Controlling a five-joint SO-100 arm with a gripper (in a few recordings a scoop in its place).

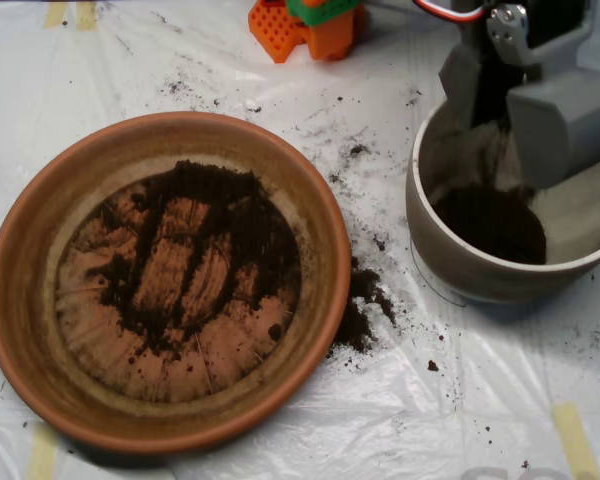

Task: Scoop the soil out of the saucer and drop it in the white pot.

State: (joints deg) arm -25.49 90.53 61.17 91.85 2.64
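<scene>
The terracotta saucer fills the left half of the overhead view. A thin, patchy layer of dark soil covers part of its ridged base. At the upper right stands the white pot, with a dark heap of soil in its bottom. My grey scoop hangs over the pot's back half with its two shells spread apart, so it is open. A faint streak of soil falls between the shells into the pot. The scoop's right shell hides part of the pot's far rim.
Spilled soil lies on the white plastic sheet between saucer and pot, with scattered crumbs further back. An orange and green plastic part sits at the top edge. Tape strips hold the sheet down.
</scene>
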